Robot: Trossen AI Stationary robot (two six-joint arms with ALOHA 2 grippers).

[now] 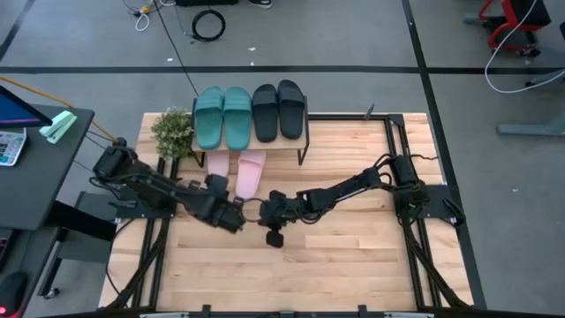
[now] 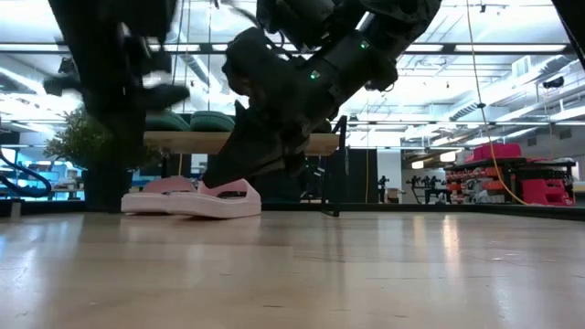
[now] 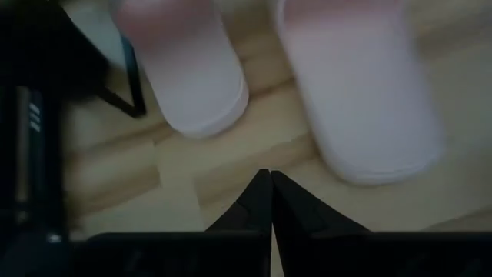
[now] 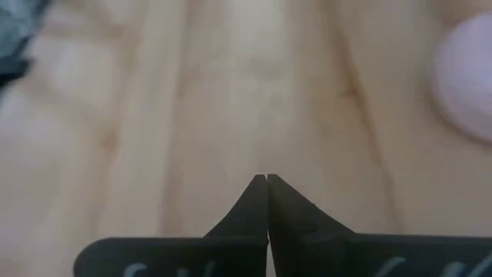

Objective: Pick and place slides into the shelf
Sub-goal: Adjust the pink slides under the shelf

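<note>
Teal pair (image 1: 223,117) and black pair (image 1: 277,110) rest on the shelf (image 1: 305,141) top; pink pair (image 1: 237,168) lies beneath, heels protruding nearward. Left gripper (image 3: 270,201) and right gripper (image 4: 266,200), both clenched and empty, hover just near the pink heels. Task appears nearly complete.

Bright even overhead light, ceiling strips glowing in the low view. Glare streaks on the counter (image 2: 439,265) toward 5 o'clock. Arms there dark, motion-blurred, backlit. Both wrist views soft: pink slides (image 3: 354,92) out of focus, wood grain smeared. Shadows under the arms soft.
</note>
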